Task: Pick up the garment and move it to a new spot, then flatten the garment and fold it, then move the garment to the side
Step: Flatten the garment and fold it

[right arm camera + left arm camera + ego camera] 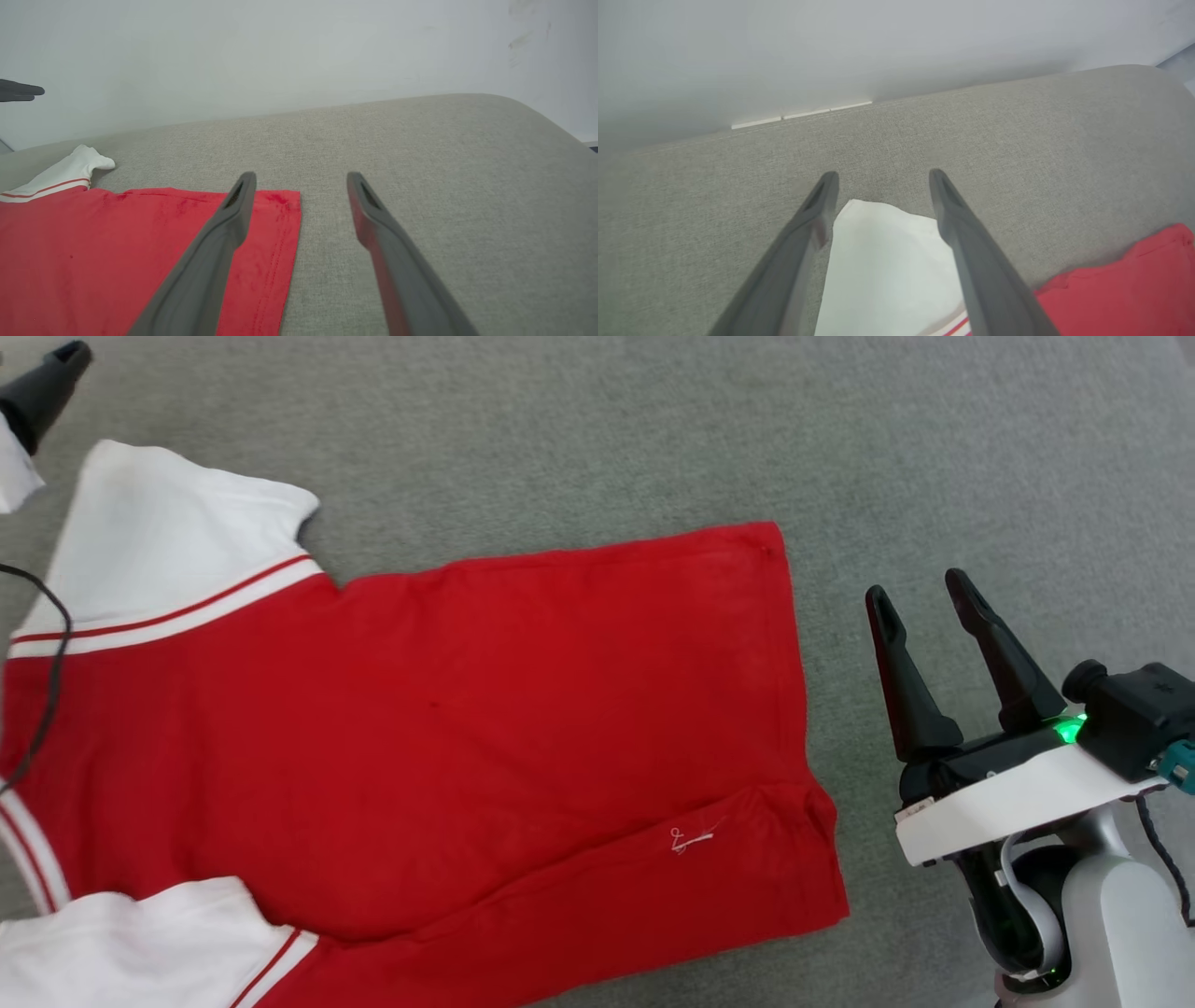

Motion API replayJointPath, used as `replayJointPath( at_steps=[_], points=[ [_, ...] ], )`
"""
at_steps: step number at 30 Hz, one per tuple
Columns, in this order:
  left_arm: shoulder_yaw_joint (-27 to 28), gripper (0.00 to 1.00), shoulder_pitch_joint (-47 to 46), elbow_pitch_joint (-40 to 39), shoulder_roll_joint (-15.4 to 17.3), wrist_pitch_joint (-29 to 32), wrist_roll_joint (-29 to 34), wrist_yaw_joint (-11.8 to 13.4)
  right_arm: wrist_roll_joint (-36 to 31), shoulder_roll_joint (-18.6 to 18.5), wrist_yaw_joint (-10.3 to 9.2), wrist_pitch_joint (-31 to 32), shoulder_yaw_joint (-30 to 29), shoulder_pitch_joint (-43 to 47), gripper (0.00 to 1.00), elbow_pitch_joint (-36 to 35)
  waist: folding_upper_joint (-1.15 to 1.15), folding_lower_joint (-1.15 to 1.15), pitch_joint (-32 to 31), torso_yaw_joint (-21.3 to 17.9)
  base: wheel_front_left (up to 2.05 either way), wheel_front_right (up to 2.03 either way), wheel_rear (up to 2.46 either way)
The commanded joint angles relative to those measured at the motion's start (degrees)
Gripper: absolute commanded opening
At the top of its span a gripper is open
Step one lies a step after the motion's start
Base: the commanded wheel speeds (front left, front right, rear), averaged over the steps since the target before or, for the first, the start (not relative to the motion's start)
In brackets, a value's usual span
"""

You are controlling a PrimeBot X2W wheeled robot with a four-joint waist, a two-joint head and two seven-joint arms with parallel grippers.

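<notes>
Both claws spread and empty: right claw [918, 586], left claw [883, 175], with the garment [420, 709] lying flat on the grey fabric surface [653, 429].
Our right claw stands just beside the hem, touching nothing. Our left hangs over a white sleeve [887, 261], and it does not touch. The garment's long axis runs across the head view, hem toward the right, sleeves toward the left. Its left and lower parts are cut off there, and a dark cable [51, 663] crosses its left edge.
</notes>
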Motion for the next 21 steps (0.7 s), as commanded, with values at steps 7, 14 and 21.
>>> replayJointPath(
  at_steps=[7,14,21],
  points=[
    [-1.8,1.0,-4.0,1.9,4.9,15.5,-2.2,3.1,1.7,0.5,-0.03,-1.9,1.5,-1.4,1.0,0.3,0.0,-0.01,5.2,-4.2,0.0,0.0,0.0],
    [-2.0,1.0,-0.6,3.2,6.5,20.4,-4.1,6.6,3.5,0.5,-0.03,-3.1,2.6,-2.4,1.0,1.3,0.0,-0.01,8.5,-5.6,0.0,0.0,0.0],
    [-3.2,0.0,7.0,5.1,4.4,22.9,-7.2,9.1,4.2,0.5,-0.03,-3.3,2.5,-3.1,1.0,2.3,0.0,-0.01,9.2,-6.4,0.0,0.0,0.0]
  ],
)
